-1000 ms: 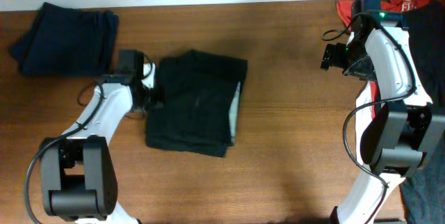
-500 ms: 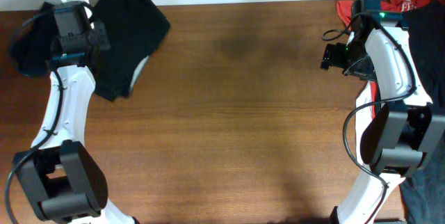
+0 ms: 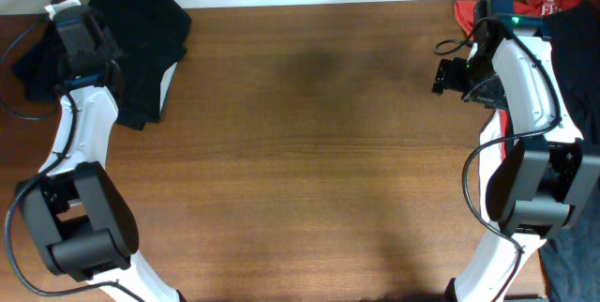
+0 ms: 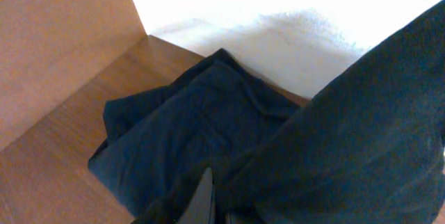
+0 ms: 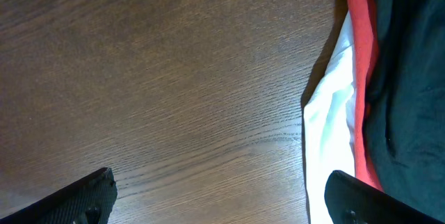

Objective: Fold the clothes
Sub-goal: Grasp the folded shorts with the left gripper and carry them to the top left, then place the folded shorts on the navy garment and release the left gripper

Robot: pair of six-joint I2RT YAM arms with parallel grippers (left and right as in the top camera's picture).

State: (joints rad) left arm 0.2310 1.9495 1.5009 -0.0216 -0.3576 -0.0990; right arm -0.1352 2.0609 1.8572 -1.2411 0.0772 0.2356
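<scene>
The black garment (image 3: 141, 35) hung above the upper left of the bench (image 3: 309, 171), partly over the navy garment (image 4: 188, 133) in that corner. The left pincer (image 3: 82, 35) held it up. At upper right, the right pincer (image 5: 222, 200) hung spread wide above the wood, beside a red garment (image 5: 358, 57) and a white garment (image 5: 330, 133)

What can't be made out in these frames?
Navy garment: partly under the black garment and left arm overhead.
Red garment: partly behind the right arm and dark cloth overhead; print unreadable.
</scene>
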